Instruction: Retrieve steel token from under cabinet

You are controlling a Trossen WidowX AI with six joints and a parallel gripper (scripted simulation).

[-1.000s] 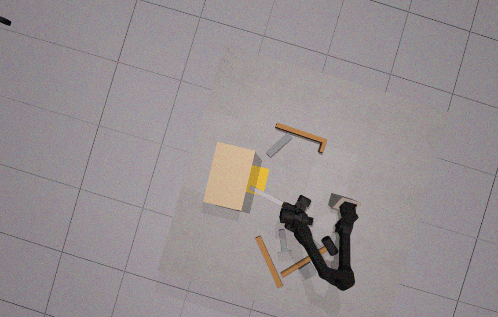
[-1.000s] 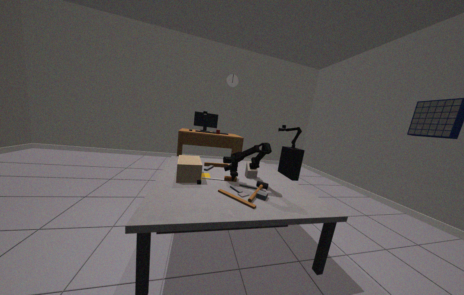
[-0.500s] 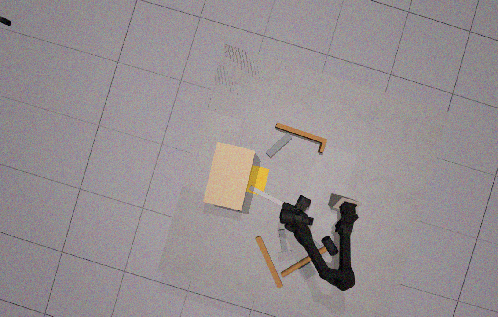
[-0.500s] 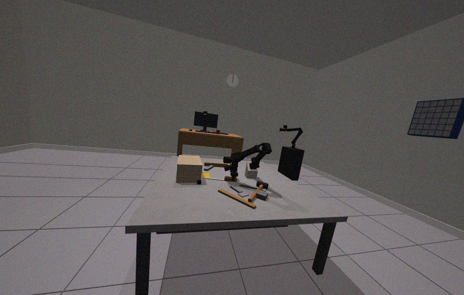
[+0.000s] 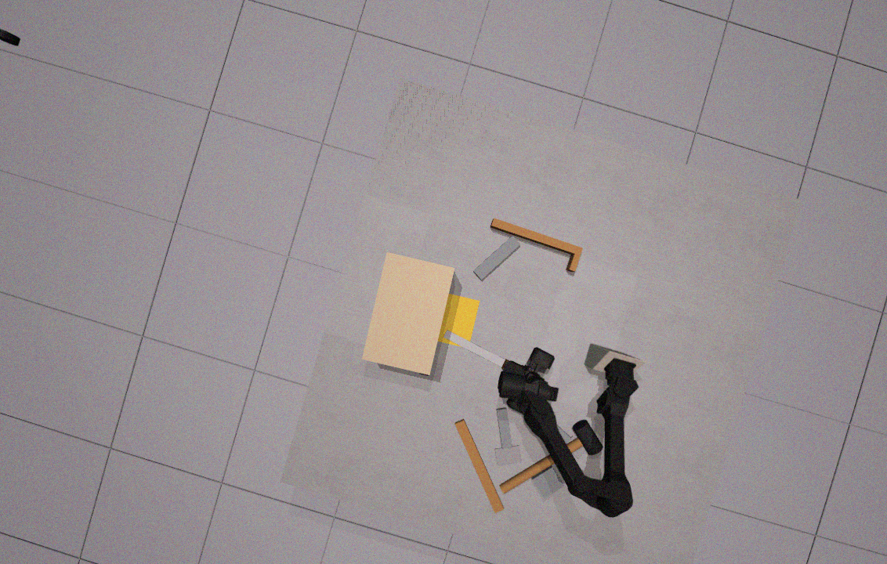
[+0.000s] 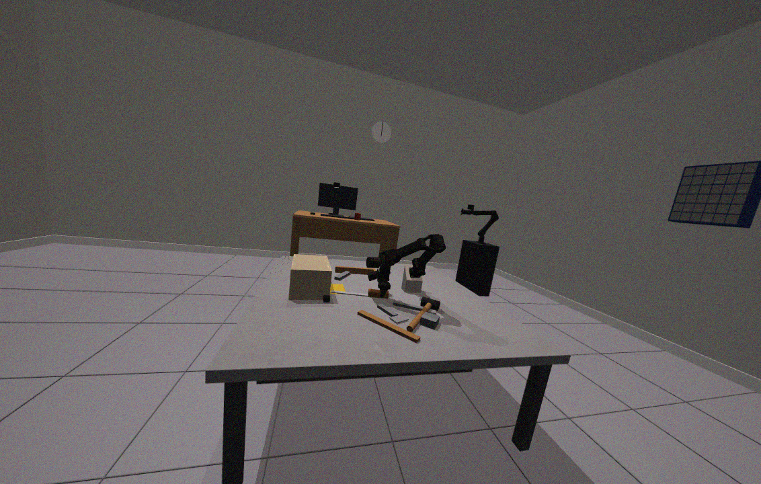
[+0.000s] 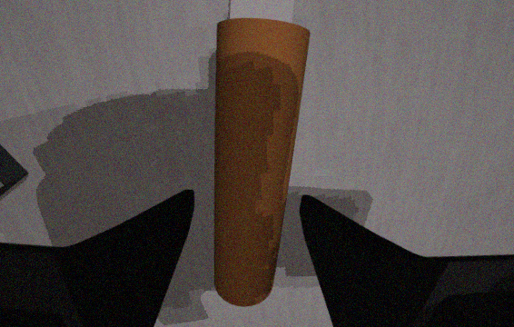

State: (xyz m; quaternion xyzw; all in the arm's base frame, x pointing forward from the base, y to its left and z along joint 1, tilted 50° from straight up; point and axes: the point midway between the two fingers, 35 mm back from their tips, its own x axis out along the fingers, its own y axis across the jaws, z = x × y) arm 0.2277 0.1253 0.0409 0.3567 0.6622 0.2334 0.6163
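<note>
The beige cabinet (image 5: pixel 408 312) (image 6: pixel 310 273) stands at the left. The yellow marked area (image 5: pixel 466 315) (image 6: pixel 339 288) lies along its front. No token is visible. A tool with a long flat pale blade (image 5: pixel 480 350) (image 6: pixel 350 294) and an orange-brown round handle (image 7: pixel 257 113) lies low over the table. Its blade crosses one corner of the marked area, and its far end is at the cabinet's front edge; whether it reaches underneath is unclear. My gripper (image 6: pixel 383 293) (image 7: pixel 248 200) is open around the handle, with a gap on each side.
An L-shaped wooden stick (image 5: pixel 537 236) and a grey bar (image 5: pixel 496 259) lie beyond the marked area. A straight wooden stick (image 5: pixel 478 466) (image 6: pixel 388 326), a mallet (image 5: pixel 587 436) (image 6: pixel 429 303), a T-shaped grey piece (image 5: pixel 505 454) and a dark grey block (image 6: pixel 429 323) lie on the other side, near or below my arm.
</note>
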